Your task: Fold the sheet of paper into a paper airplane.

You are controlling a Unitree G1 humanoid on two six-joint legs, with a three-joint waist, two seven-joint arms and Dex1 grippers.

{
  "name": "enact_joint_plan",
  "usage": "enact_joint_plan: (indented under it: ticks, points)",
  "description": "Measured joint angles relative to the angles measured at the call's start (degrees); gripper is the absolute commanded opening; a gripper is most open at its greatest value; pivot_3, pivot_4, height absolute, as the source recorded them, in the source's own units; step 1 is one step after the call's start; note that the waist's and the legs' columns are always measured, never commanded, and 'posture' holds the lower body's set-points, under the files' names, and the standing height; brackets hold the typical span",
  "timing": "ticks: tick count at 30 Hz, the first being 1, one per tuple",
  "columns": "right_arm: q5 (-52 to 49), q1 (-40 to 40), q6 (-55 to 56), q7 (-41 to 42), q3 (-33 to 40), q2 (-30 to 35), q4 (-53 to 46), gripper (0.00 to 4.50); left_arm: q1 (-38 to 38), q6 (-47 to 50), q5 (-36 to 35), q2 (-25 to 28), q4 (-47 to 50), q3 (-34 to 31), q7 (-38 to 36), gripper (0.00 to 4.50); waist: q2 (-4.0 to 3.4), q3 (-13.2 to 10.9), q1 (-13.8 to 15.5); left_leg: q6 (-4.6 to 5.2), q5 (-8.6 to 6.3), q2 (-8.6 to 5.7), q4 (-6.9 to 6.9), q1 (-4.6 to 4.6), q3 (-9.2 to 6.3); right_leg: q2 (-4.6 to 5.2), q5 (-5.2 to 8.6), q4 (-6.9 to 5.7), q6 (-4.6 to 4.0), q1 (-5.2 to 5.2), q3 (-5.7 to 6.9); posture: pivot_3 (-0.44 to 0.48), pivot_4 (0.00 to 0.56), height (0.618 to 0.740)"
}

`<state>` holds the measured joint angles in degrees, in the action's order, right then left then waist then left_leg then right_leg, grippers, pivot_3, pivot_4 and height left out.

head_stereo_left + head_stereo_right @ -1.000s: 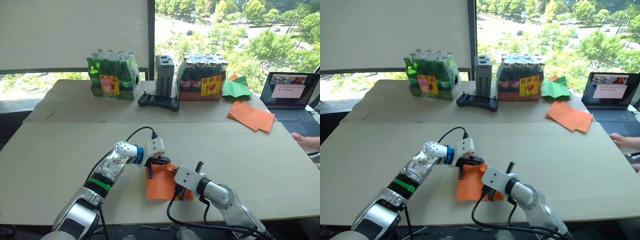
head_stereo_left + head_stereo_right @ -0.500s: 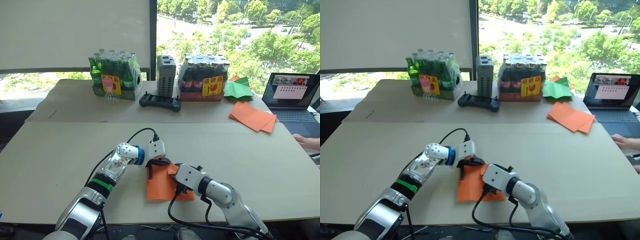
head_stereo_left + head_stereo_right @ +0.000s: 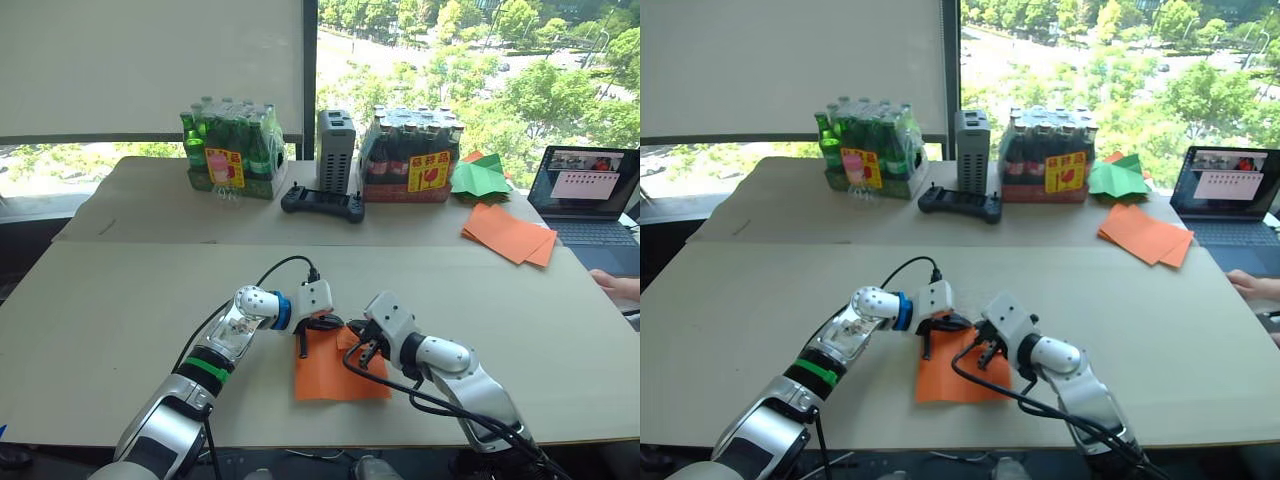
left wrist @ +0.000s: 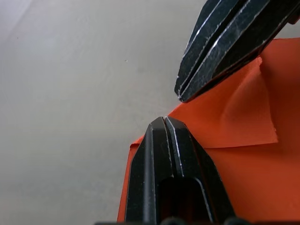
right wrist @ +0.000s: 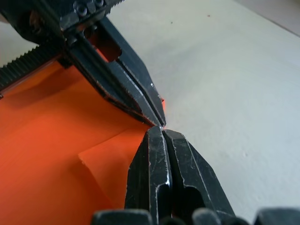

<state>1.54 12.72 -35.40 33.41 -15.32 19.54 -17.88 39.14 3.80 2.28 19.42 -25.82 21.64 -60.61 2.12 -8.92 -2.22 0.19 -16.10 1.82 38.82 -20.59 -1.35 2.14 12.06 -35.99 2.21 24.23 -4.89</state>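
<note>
step: creasing sheet of paper (image 3: 335, 368) near surface's front edge | left gripper (image 3: 303, 345), right gripper (image 3: 366, 352) pinched closed, tips meeting at its far corner flap | next: probably pressing flap flat

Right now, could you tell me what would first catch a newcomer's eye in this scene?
The bright orange sheet of paper near the table's front edge, where the left gripper and right gripper, both with jaws shut, meet tip to tip at its far edge beside a small folded flap. Next, two shrink-wrapped bottle packs at the back, and a pile of orange sheets far right.
</note>
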Motion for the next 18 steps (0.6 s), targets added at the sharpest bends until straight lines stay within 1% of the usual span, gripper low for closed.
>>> enact_joint_plan:
  ticks: [11,18]
  points:
    - [-0.2,0.99,0.97,-0.89,-0.93,0.31,2.7,0.02,-0.13,0.16,0.02,-0.07,0.11,0.0,0.27,0.0,0.0,0.0,0.0,0.0,0.0,-0.01,0.01,0.03,0.0,0.01,0.0,0.0,0.0,-0.04,0.0,0.0,0.15,0.733]
    - [-2.33,0.93,-2.75,0.26,-0.67,1.06,1.08,0.02,-0.28,0.16,0.01,-0.07,0.18,0.02,0.41,0.0,-0.01,0.01,0.01,0.0,0.0,0.0,0.0,0.07,0.0,0.01,0.0,0.0,0.01,-0.08,0.0,0.0,0.15,0.733]
